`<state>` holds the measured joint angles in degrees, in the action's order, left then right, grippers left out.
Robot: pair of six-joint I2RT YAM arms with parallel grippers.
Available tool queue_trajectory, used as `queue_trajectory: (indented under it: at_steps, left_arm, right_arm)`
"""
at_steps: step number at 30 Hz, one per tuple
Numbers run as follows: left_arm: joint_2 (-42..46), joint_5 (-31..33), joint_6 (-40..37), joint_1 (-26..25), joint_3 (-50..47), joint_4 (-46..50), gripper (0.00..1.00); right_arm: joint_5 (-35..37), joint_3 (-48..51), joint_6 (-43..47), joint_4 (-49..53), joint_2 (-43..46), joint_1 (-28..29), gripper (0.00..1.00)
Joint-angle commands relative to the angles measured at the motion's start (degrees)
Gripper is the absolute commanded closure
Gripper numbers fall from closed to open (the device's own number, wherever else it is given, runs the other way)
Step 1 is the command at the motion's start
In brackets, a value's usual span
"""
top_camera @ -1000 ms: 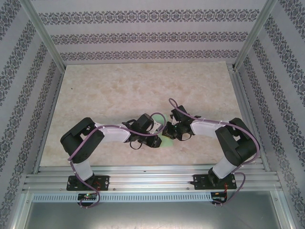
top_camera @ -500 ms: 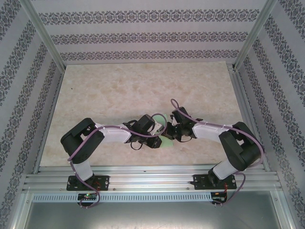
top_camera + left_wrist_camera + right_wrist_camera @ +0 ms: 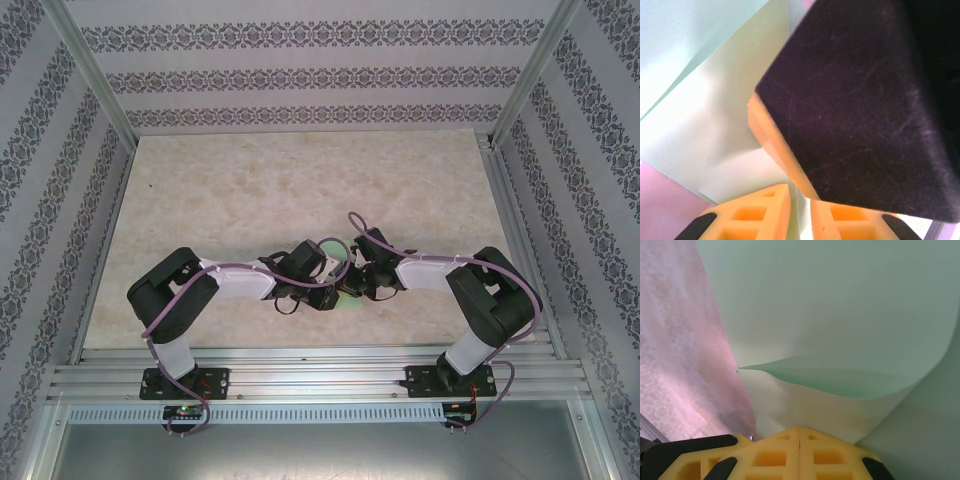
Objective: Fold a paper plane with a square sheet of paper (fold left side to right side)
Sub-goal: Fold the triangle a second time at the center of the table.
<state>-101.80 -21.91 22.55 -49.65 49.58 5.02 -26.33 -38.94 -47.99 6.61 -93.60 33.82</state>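
Note:
The square sheet of paper (image 3: 349,297) is light green and folded into layers; both grippers cover most of it at mid-table. My left gripper (image 3: 330,290) meets my right gripper (image 3: 352,281) over it. In the left wrist view my orange fingers (image 3: 765,210) stand a narrow slit apart, with a thin edge of the paper (image 3: 715,125) between them at my left gripper (image 3: 800,212). The right gripper's black finger (image 3: 865,100) looms right in front. My right gripper (image 3: 800,432) is shut, its yellow pads pressed together on a pale flap of the paper (image 3: 840,315), which curls up.
The beige marbled table (image 3: 300,180) stretches far behind the arms. Patterned walls and aluminium posts (image 3: 90,80) close it in on three sides. A metal rail (image 3: 320,375) runs along the near edge by the arm bases.
My right arm has shifted a little to the left, closer to the left gripper, and its jaws have pinched fully together. The left arm has hardly moved.

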Motion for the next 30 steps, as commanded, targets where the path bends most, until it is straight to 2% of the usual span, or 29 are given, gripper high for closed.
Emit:
queue_trajectory:
  at_steps: [1, 10, 23, 30]
  left_arm:
    - [-1.78, 2.29, -3.26, -2.03, -1.79, 6.67, 0.78]
    - [-2.35, 2.57, -3.11, -2.87, -2.91, 6.24, 0.78]
    - [-1.30, 3.13, -2.95, -3.17, -3.62, 5.87, 0.78]
    - [-0.16, 3.25, -3.11, -3.35, -3.15, 5.95, 0.77]
  right_arm:
    - [6.21, 0.98, 4.61, -0.48, -1.77, -2.47, 0.94]
    - [6.25, -0.38, 8.99, -2.26, -2.06, -7.37, 0.94]
    - [7.98, -5.94, 16.62, 3.25, -3.37, -15.00, 0.94]
    - [4.51, -5.37, 13.96, 5.13, 4.64, -12.74, 0.93]
